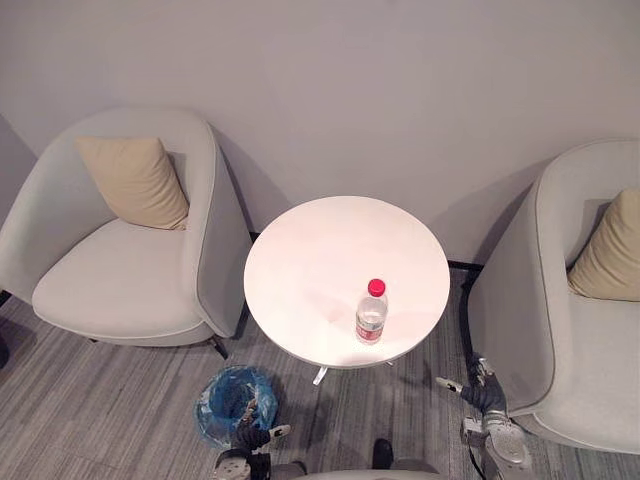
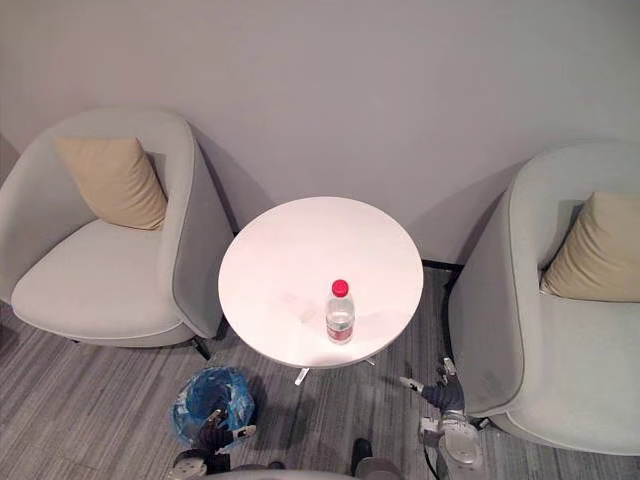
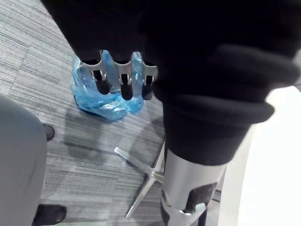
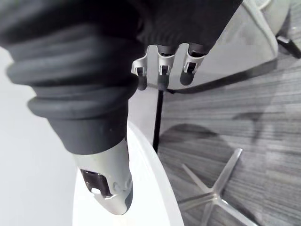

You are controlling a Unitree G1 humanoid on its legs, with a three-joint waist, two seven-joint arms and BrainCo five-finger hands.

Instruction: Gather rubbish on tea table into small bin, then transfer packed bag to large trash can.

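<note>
Step in hand looks like the very first one imo: a plastic water bottle w/ a red cap stands upright on the round white tea table. It's close to the table's near edge, a bit right of middle, and it's the one bit of rubbish I can spot up there. The small bin w/ its blue bag sits on the floor just off the table's near-left edge. Bag mouth looks loose, not tied.

Left hand hangs at about tabletop height over the bin's near-right side, fingers straight-ish and relaxed, nothing in it. Right hand is a little above tabletop height, between the table's near-right edge and the right armchair. Fingers loose there too, empty.

Next move, my guess: one hand has to come in over the near edge and wrap the bottle's body, then carry it to the bin on the left. Bottle's tall + narrow, so a sloppy approach could prob tip it.

Views: the head cam gives the layout, i.e. tabletop, bottle, both chairs w/ tan cushions. The wrist cams look down past the table. The left one has the blue bag past its fingers plus the table's metal star base, and the right one has the table rim from above.
</note>
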